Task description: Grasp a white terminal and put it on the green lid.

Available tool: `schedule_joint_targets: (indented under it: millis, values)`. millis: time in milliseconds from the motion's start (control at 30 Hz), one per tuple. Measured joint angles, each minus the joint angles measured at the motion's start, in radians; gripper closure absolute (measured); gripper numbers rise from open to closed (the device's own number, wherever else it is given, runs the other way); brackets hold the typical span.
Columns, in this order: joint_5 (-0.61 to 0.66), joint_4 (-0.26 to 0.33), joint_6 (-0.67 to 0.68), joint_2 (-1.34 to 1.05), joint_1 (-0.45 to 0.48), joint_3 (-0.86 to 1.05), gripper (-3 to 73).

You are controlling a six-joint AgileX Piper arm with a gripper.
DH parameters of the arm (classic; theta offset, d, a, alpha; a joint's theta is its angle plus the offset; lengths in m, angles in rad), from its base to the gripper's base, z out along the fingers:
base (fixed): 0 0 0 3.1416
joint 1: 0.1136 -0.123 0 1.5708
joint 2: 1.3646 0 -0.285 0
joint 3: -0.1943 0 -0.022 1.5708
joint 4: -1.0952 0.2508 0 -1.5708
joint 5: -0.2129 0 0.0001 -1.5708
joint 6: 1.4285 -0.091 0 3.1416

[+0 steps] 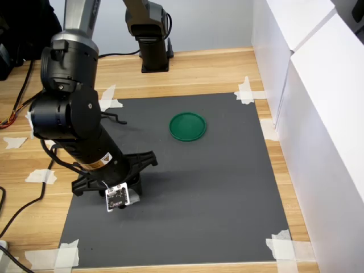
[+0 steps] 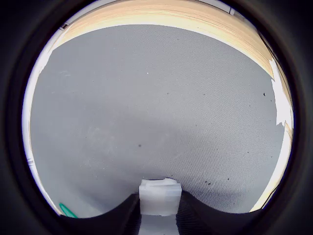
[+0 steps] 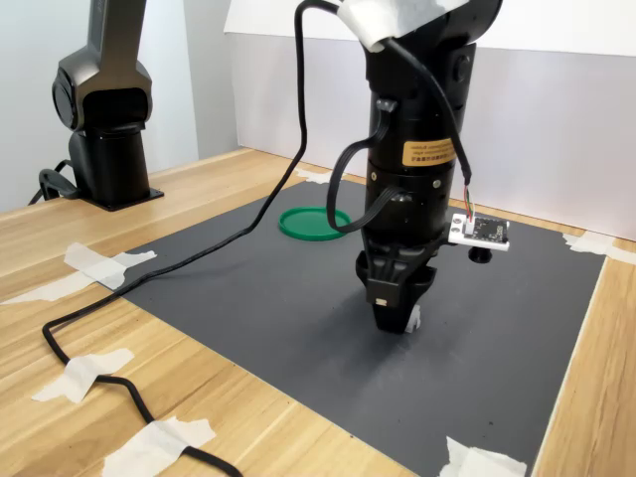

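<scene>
Held right under the wrist camera, the white terminal [image 2: 160, 197] shows as a small, blocky, matte white plastic piece with a squared top edge, pinched between the two dark fingers [image 2: 124, 215] of the gripper [image 2: 159, 218], whose jaws are narrowed onto it. Beneath it lies the dark grey mat [image 3: 268, 288], gripper tip low over it. Well apart, the green lid [image 1: 188, 126] rests flat on the mat, round, dark green, with a raised rim.

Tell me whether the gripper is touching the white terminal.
Touching. In the wrist view the white terminal sits wedged between the two dark fingers of the gripper, with no gap visible on either side. The second exterior view shows only a white sliver there.
</scene>
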Motion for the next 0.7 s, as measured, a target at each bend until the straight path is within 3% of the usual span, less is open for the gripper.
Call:
schedule_joint_targets:
  millis: [367,700]
  values:
    - [0.035,-0.006,0.013,-0.023,0.0,-0.002,41.9]
    - [0.122,-0.006,0.053,-0.192,0.0,0.046,41.9]
